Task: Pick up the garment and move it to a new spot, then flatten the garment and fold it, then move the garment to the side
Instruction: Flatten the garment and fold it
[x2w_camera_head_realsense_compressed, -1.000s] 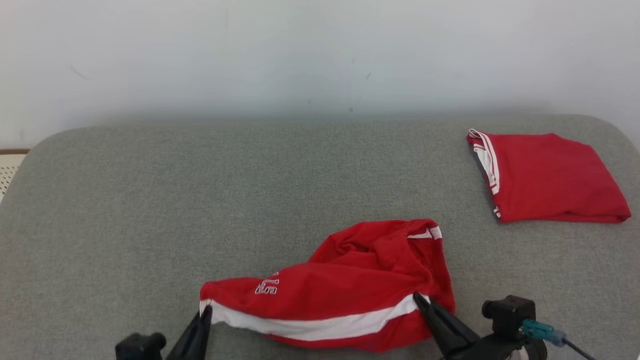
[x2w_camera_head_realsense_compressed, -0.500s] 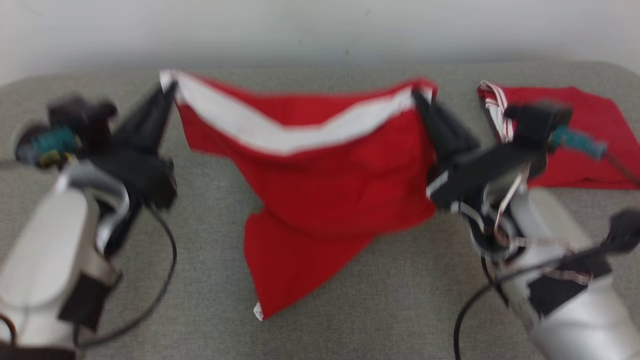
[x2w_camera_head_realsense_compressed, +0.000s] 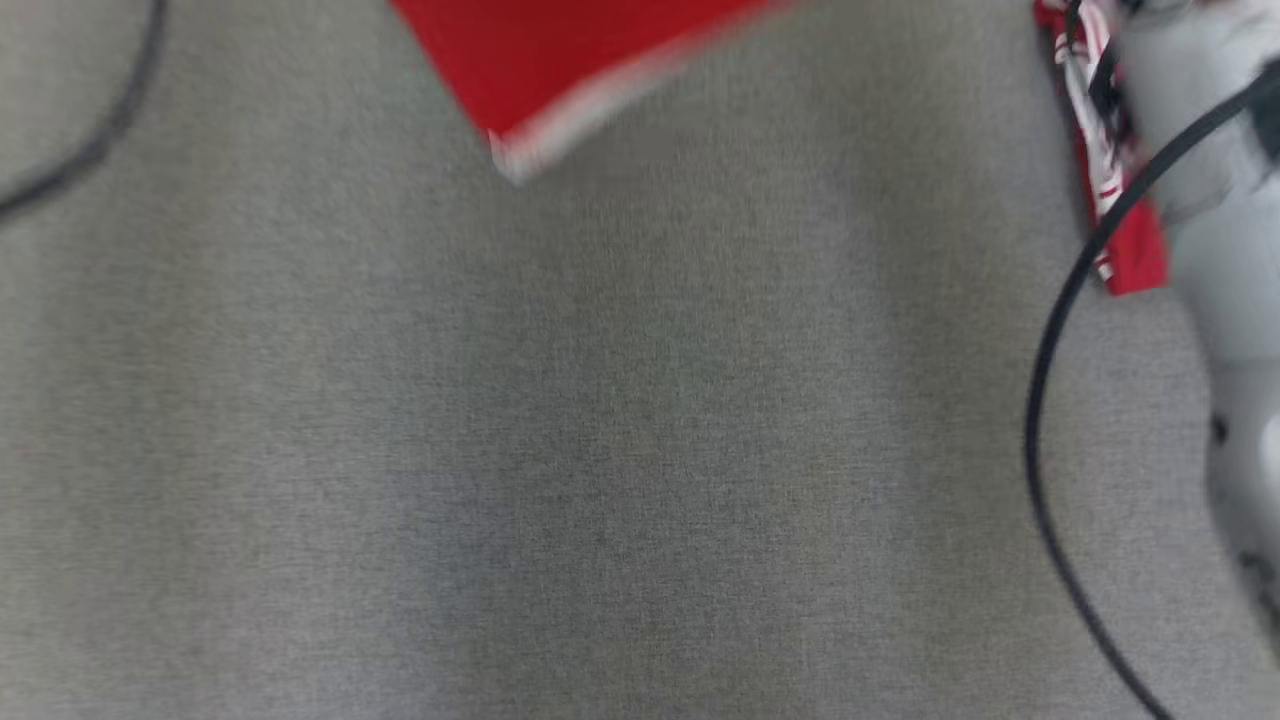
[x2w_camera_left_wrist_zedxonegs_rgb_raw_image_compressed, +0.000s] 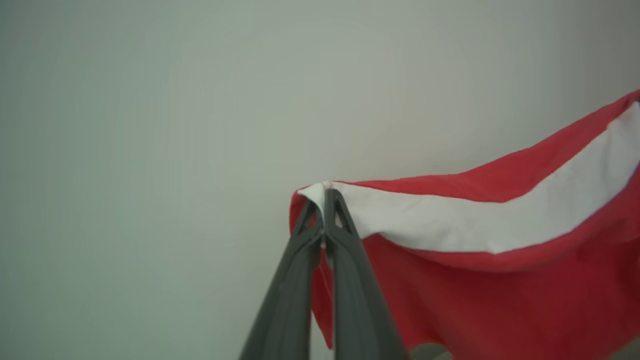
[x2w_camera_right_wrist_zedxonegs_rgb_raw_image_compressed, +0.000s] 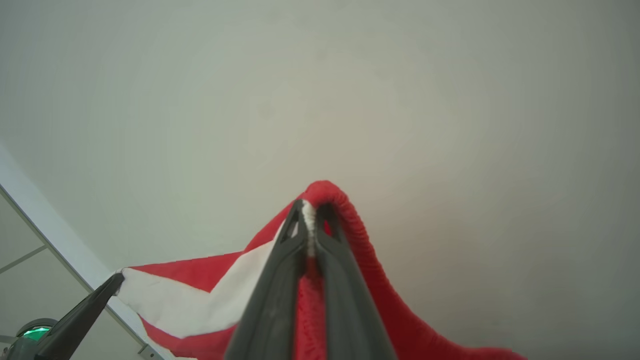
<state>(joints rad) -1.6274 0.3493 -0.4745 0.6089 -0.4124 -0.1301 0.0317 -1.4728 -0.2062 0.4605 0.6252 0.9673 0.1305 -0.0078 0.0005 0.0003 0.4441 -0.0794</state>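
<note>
The garment is red with a broad white band. In the head view its hanging lower corner (x2w_camera_head_realsense_compressed: 540, 60) shows blurred at the top, above the grey cushion (x2w_camera_head_realsense_compressed: 600, 420). In the left wrist view my left gripper (x2w_camera_left_wrist_zedxonegs_rgb_raw_image_compressed: 325, 192) is shut on one end of the white band, and the garment (x2w_camera_left_wrist_zedxonegs_rgb_raw_image_compressed: 500, 300) sags away to the right. The right wrist view has my right gripper (x2w_camera_right_wrist_zedxonegs_rgb_raw_image_compressed: 310, 205) shut on the band's other end, bunched red cloth over its tips, with the garment (x2w_camera_right_wrist_zedxonegs_rgb_raw_image_compressed: 200, 300) stretching left to the left gripper (x2w_camera_right_wrist_zedxonegs_rgb_raw_image_compressed: 117, 277).
A second red garment (x2w_camera_head_realsense_compressed: 1125, 240), folded, lies at the head view's top right, partly behind my pale right forearm (x2w_camera_head_realsense_compressed: 1220, 200) and its black cable (x2w_camera_head_realsense_compressed: 1050, 340). Another cable (x2w_camera_head_realsense_compressed: 110, 130) crosses the top left. Both wrist views face a plain pale wall (x2w_camera_left_wrist_zedxonegs_rgb_raw_image_compressed: 150, 125).
Both grippers have lifted the garment off the cushion and spread it between them. The head view has shifted since; the garment now hangs mostly above its top edge.
</note>
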